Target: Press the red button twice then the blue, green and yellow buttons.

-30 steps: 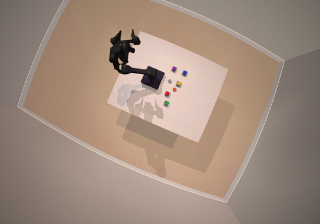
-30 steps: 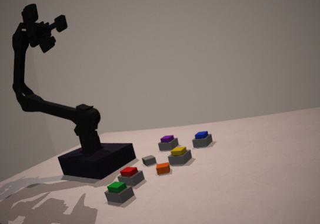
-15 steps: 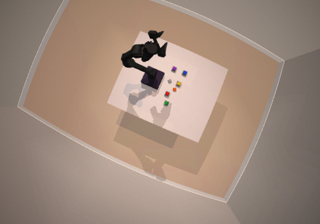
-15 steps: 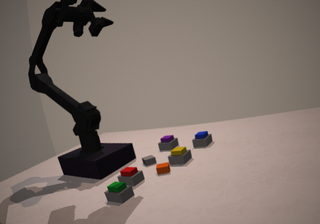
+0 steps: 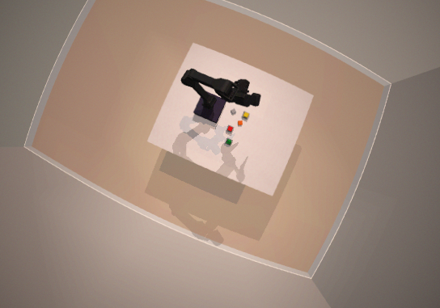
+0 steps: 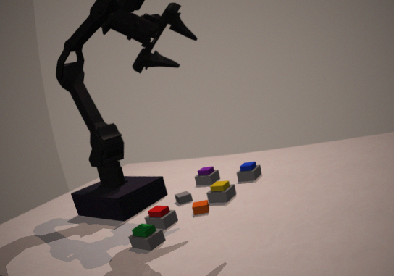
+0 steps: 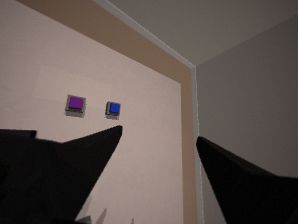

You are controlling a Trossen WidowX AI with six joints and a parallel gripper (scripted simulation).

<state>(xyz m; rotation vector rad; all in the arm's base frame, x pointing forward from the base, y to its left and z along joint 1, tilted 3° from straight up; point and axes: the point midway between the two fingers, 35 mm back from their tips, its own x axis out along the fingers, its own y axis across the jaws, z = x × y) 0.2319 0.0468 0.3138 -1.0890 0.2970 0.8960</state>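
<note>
Hand high above the table, fingers spread wide and holding nothing. The red button sits low on the table near the arm's base, between the green button and a grey block; from the hand it lies well below, so the coming move is mainly a descent.

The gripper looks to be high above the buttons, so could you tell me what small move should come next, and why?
Probably lower the gripper toward the red button, the first to press. It hangs open and empty, well above the table, and the wrist view shows only the purple button and blue button.
</note>
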